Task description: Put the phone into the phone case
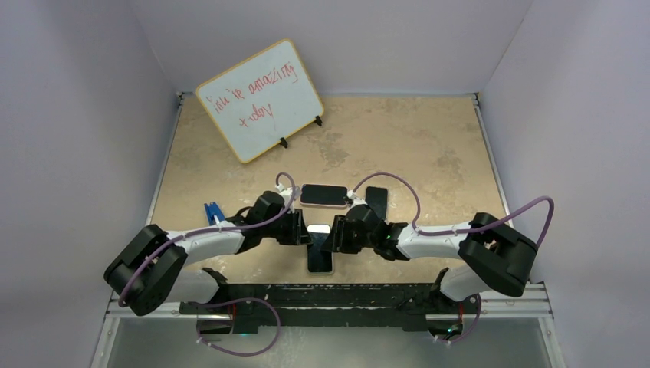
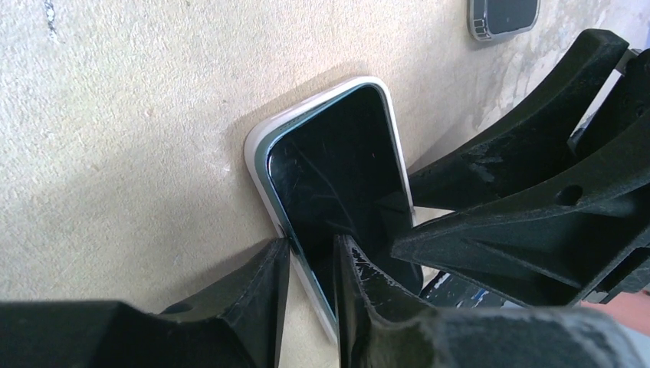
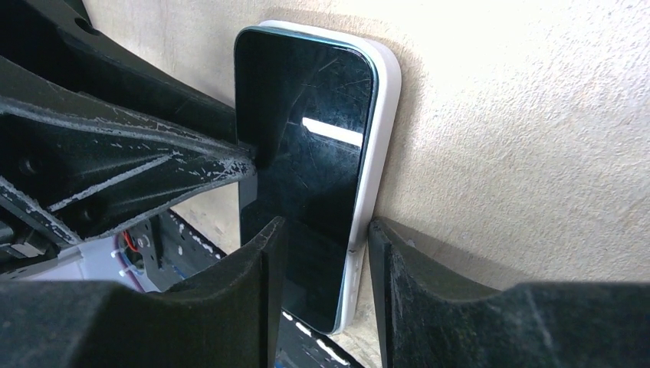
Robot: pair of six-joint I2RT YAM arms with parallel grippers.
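Tan mottled table [image 1: 429, 146] with white walls on three sides. A whiteboard [image 1: 259, 100] with red scrawl stands propped at the back left, well apart from the work. Black mounting bar [image 1: 329, 295] runs along the near edge. Left arm [image 1: 199, 241] and right arm [image 1: 437, 239] both reach inward and meet at table centre, crowding the same spot. Left gripper [image 2: 313, 245] is clenched narrowly over the phone case's left long edge, with one finger outside on the table against the rim and the other on the glass. Right gripper [image 3: 322, 226] straddles the opposite long edge the same way, with a wider gap. Cannot tell if it is actually clamping or just resting there. Each wrist view is half blocked by the other arm's fingers, whose tips come right up against the handset's far side. White phone case [image 2: 257, 153] lies flat at centre, between the two grippers. The phone [image 2: 337, 153] lies in it screen up, dark glass scratched, with a teal edge showing along the white rim. Cannot tell if it is fully seated. A second dark handset [image 1: 323, 194] lies flat just behind the grippers, apart from the case. A black flat piece [image 1: 376, 199] is beside it, to the right. A small blue object [image 1: 211, 211] is next to the left arm, too small to identify.
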